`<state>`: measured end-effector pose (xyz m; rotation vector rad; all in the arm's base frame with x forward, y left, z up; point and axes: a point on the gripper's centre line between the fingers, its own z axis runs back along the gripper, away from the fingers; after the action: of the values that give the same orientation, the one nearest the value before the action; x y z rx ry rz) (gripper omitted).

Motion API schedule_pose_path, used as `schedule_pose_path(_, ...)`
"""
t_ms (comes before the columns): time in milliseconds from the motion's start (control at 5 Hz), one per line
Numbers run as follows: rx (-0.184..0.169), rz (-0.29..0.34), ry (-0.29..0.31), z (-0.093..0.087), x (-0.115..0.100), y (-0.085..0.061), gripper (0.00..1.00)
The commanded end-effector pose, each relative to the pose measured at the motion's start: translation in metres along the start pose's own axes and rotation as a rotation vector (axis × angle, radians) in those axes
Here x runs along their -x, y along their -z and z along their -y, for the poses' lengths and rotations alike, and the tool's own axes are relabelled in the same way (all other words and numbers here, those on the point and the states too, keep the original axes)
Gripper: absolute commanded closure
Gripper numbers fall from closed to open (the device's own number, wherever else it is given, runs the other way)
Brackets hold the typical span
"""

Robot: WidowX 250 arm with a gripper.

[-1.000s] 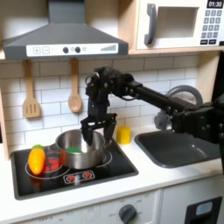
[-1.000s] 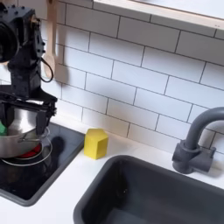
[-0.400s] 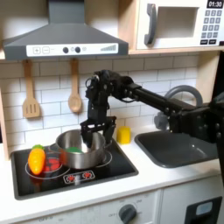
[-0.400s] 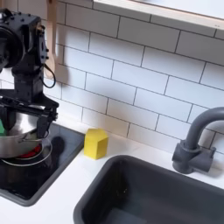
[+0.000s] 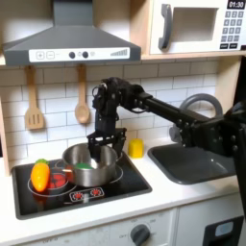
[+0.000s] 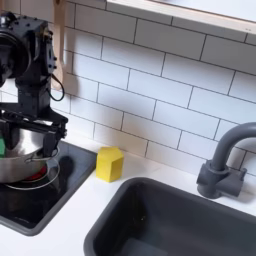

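**Pincer over the pot rim: tip and snag risk**

We see the biggest risk at the metal pot on the toy stove. It sits on the right burner and looks light. If the pincer comes down off-centre, a finger can catch the rim and tilt or drag the pot across the hob. We judge that from how close the fingers hang to the rim in both exterior views.

Second risk: the arm reaches in from the first exterior view's right, passing over the yellow block on the bench. A low sweep could knock it toward the sink.

Third: the green thing inside the pot is small and sits low. A spread pincer may close on the pot wall instead of on it.

Pincer state: jaws spread wide, the pot's wall between them. The second exterior view shows the fingers splayed astride the pot's rim.

Relative position: pot directly below the pincer, its rim just above the fingertips; we can't tell if they touch. The green thing lies inside the pot, toward the first exterior view's left of the pincer. The orange-and-yellow toy vegetable stands on the left burner, well apart from the pincer.
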<state>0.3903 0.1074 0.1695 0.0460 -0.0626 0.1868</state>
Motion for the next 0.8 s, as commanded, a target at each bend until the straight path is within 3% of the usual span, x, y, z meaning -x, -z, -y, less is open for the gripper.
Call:
schedule_pose_path(0,0.023,0.007,0.003,0.004,0.000,-0.001,1.00)
schedule_pose_path(600,0.049,-0.004,0.017,0.014,0.010,0.000,1.00)
